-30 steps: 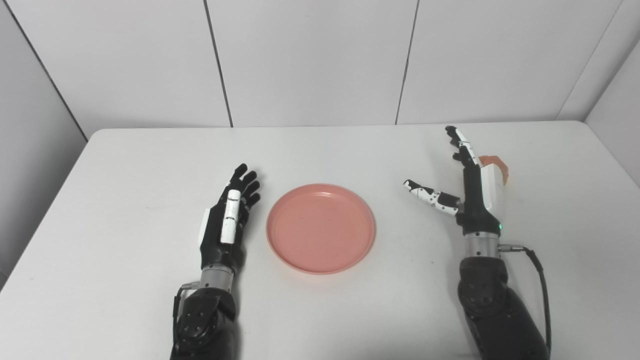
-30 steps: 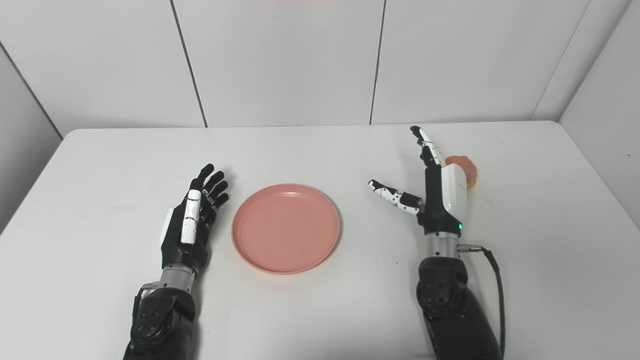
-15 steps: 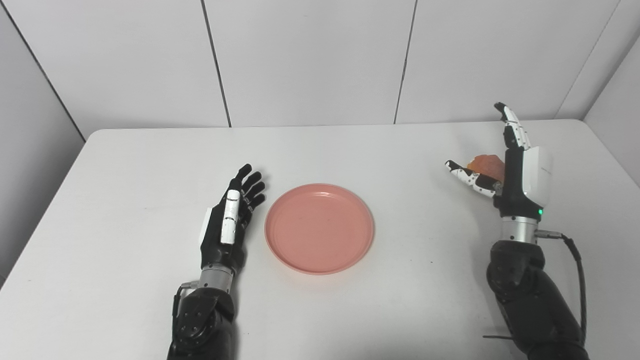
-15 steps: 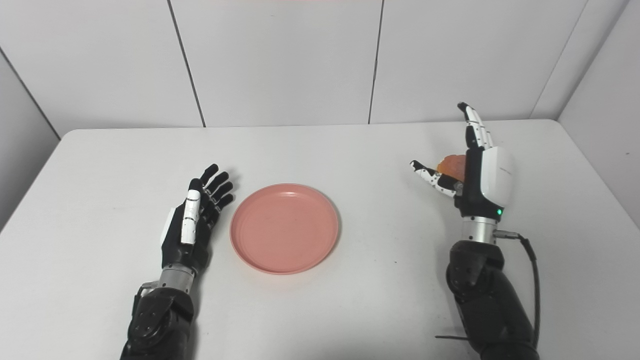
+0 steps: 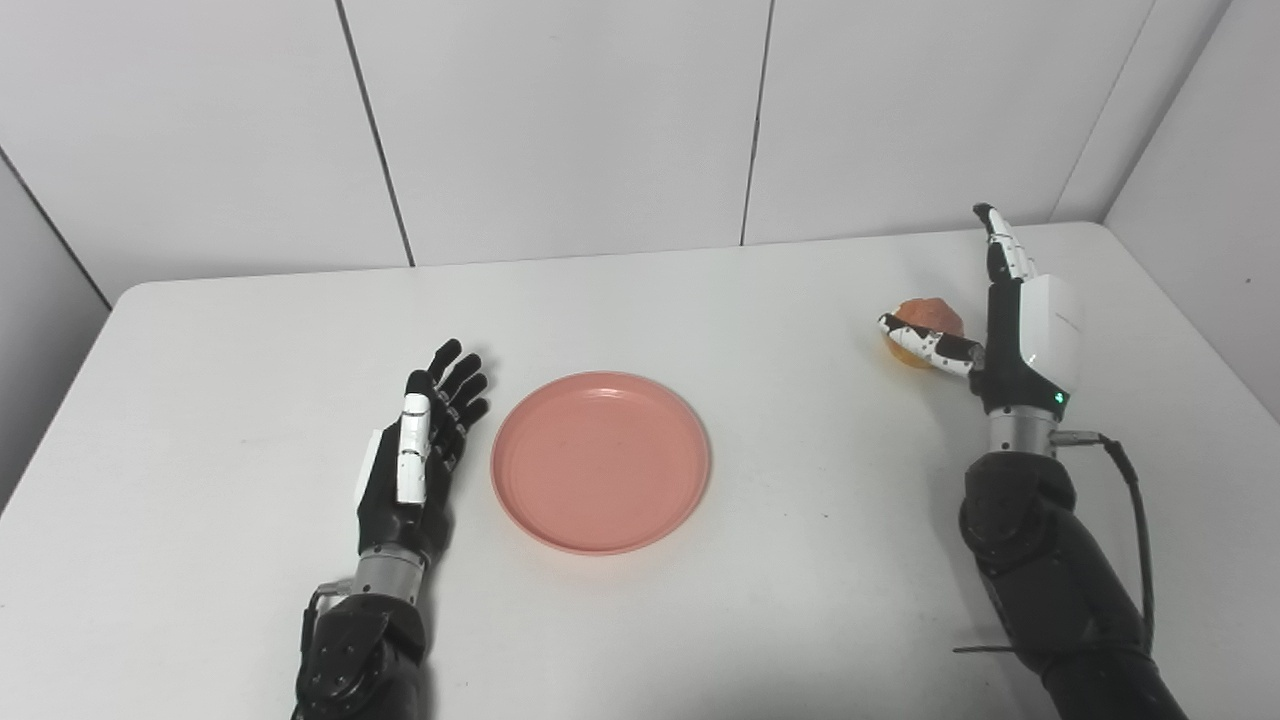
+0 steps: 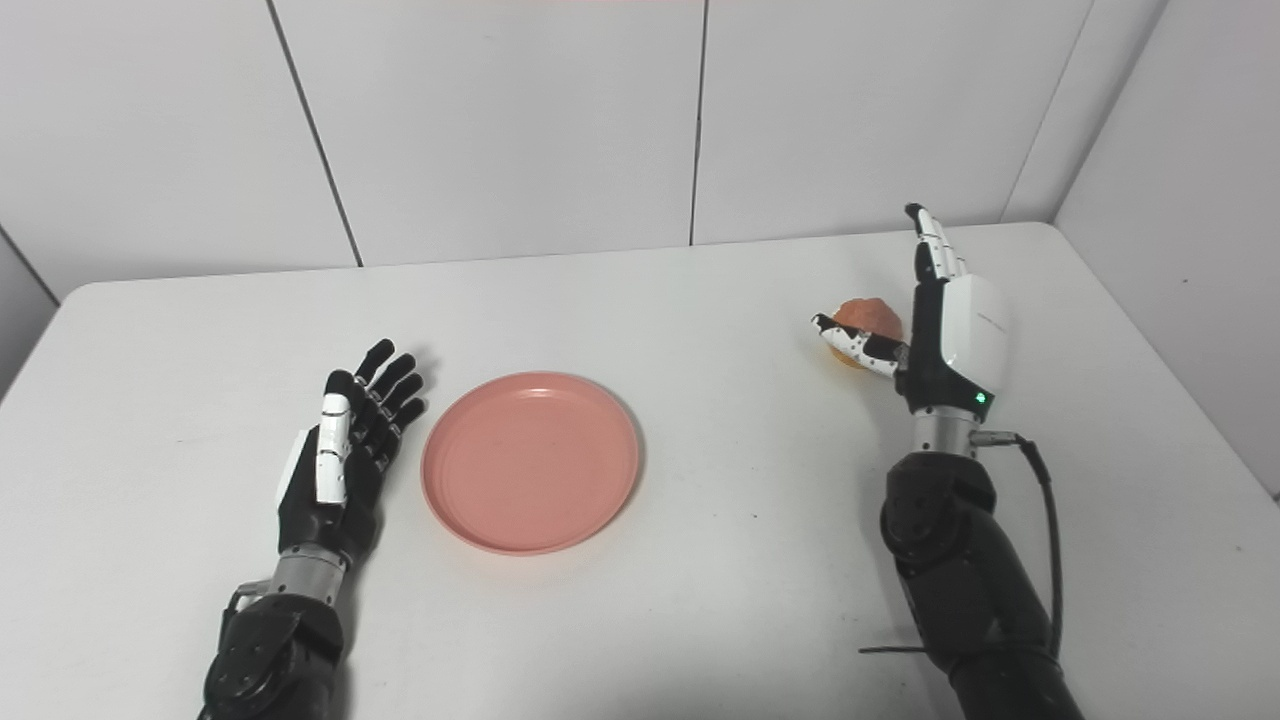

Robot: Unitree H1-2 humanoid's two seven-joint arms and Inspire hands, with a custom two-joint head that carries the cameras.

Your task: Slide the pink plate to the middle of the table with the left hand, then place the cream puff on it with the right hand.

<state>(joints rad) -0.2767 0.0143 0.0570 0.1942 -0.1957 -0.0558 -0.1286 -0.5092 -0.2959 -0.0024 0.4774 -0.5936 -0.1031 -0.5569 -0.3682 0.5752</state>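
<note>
The pink plate (image 5: 600,461) lies flat near the middle of the white table (image 5: 700,310). My left hand (image 5: 415,455) rests open on the table just left of the plate, fingers straight, holding nothing. The cream puff (image 5: 925,322), orange-brown, sits on the table at the right. My right hand (image 5: 1010,320) stands upright and open just right of the puff, palm toward it. Its thumb crosses in front of the puff and its fingers rise behind. I cannot tell whether the thumb touches the puff.
White wall panels (image 5: 560,120) stand behind the table's far edge, and a wall (image 5: 1200,170) closes the right side. A black cable (image 5: 1125,500) runs from my right wrist.
My right hand moved right, around the cream puff, and now stands on its right side with the thumb in front of it. The camera shifted, so the whole scene slid left. My left hand stayed.
</note>
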